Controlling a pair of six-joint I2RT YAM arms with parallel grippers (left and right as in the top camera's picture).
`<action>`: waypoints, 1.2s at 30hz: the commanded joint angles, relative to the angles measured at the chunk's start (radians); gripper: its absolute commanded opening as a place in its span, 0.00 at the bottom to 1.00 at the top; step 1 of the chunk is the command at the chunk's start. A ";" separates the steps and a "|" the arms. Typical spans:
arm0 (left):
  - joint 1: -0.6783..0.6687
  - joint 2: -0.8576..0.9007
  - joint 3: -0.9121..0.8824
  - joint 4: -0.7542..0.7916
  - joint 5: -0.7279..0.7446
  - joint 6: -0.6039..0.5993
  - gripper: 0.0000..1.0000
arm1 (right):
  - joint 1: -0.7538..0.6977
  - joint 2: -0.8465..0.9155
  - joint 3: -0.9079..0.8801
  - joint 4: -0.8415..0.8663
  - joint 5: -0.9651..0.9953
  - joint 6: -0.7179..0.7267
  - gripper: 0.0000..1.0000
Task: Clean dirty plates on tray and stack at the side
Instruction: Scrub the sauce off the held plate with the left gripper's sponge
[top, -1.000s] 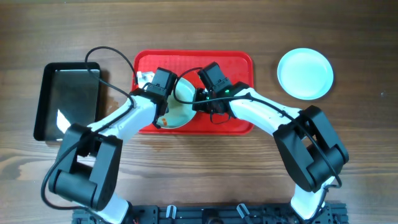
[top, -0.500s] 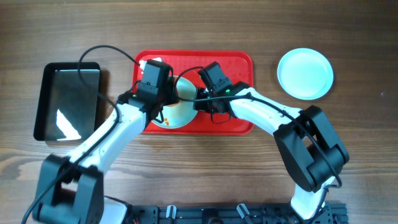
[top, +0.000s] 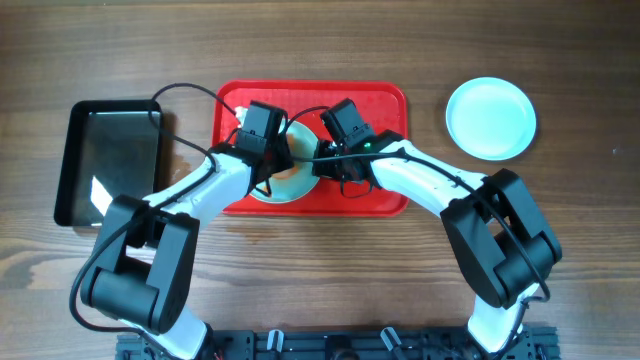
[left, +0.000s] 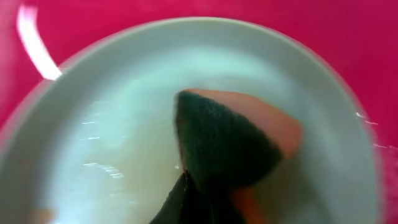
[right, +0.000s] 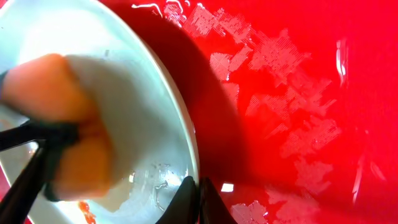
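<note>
Left wrist, fingers: the left gripper (left: 194, 200) is pinched tight on the sponge (left: 231, 144) — only its dark tips show, at the bottom edge.
Sponge: orange with a dark green scouring face, pressed down inside the plate (left: 106, 143).
Right wrist, fingers: the right gripper (right: 198, 202) has its two tips drawn together on the plate's rim, one on either side of the edge.
Plate: pale blue-white, on the red tray (top: 380, 105), left of its middle; a small orange smear (right: 85, 210) shows by its lower edge in the right wrist view.
Arms: both meet over the plate — left gripper on its left side, right gripper on its right.
Off the tray: the other plate (top: 490, 118) sits on the wooden table (top: 400, 40) to the right, well apart; a black tray (top: 110, 165) lies to the left.
</note>
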 joint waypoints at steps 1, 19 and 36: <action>0.043 0.039 -0.015 -0.080 -0.272 -0.009 0.04 | -0.003 0.017 -0.001 -0.012 0.029 0.004 0.04; 0.100 -0.249 0.013 -0.242 -0.194 -0.007 0.04 | -0.003 0.017 -0.001 -0.014 0.041 0.015 0.05; -0.015 -0.006 0.013 0.052 0.242 -0.090 0.04 | -0.003 0.017 -0.001 -0.012 0.037 0.014 0.04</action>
